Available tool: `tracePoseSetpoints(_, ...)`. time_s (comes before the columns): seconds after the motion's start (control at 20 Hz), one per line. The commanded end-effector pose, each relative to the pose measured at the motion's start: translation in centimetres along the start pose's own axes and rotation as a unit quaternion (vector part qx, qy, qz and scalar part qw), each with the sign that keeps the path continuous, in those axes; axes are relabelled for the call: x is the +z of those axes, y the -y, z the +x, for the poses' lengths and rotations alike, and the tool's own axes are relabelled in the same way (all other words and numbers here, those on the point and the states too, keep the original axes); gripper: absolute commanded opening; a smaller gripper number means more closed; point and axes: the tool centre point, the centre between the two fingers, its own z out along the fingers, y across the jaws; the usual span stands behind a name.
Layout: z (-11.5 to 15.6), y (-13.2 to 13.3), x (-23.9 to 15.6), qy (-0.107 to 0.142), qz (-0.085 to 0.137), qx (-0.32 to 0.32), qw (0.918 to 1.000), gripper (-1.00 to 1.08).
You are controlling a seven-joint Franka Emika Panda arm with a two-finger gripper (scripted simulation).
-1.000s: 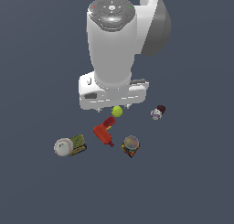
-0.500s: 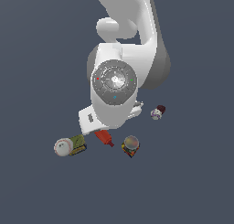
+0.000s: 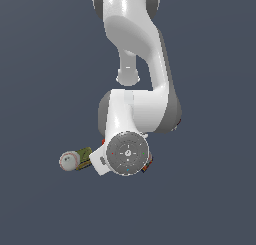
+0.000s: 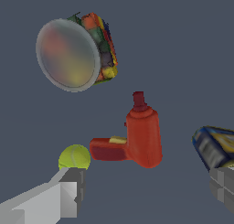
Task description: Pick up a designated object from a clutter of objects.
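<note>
In the exterior view the arm (image 3: pixel 137 114) hangs low over the clutter and hides most of it. Only the white baseball (image 3: pixel 69 161) and the olive can (image 3: pixel 83 155) touching it show clearly, on the exterior view's left; bare surface (image 3: pixel 210 199) lies all around.

In the wrist view the red drill (image 4: pixel 135 138) lies flat between the spread fingers (image 4: pixel 68 191), untouched, with open room on both flanks. The yellow-green ball (image 4: pixel 74 157) sits just beside its handle end, by one fingertip. A round-topped can (image 4: pixel 73 54) stands apart beyond the maroon tip. A blue item (image 4: pixel 212 145), possibly a box, is cut by the frame edge.
</note>
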Motion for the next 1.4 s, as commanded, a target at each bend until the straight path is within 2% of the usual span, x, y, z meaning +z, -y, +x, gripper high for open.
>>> tracePoseSetpoints(0.0,0.7,-0.6,1.5,0.022,0.007,-0.026,0.9994,1.08)
tracePoseSetpoints(0.35,2.0,-1.8,5.6,0.075,0.03,-0.091,0.9925,1.08)
tracePoseSetpoints(0.65,2.6,-2.3,8.2,0.104,0.047,-0.126,0.9854,1.08)
tracePoseSetpoints(0.95,2.8,-2.5,9.5,0.118,0.055,-0.144,0.981,1.08)
tracePoseSetpoints(1.35,2.7,-2.5,9.7,0.119,0.056,-0.144,0.9807,1.08)
